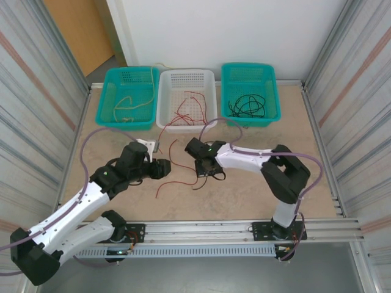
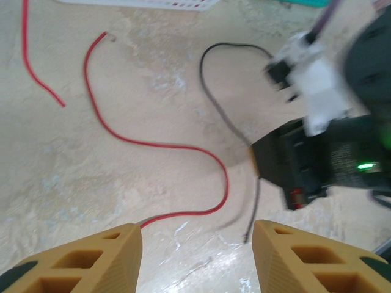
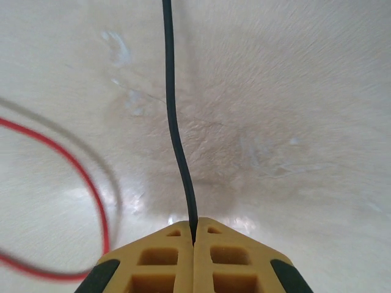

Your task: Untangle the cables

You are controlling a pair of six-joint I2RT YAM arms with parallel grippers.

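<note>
Black thin rubbery cable (image 3: 174, 122), lying on the beige tabletop (image 3: 305, 91), is being pinched btwn the right gripper (image 3: 194, 231)'s pressed-together yellow fingers while the left gripper (image 2: 197, 235)'s fingers are hovering spread over a curly red wire (image 2: 159, 145), so next is prob lifting the black cable away to the right teal basket.

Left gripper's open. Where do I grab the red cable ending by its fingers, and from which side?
Take the red cable on the stretch near its end, just ahead of the left gripper. Come straight down from above, jaws straddling the wire: it lies flat there, apart from the black cable the right gripper pinches.
</note>
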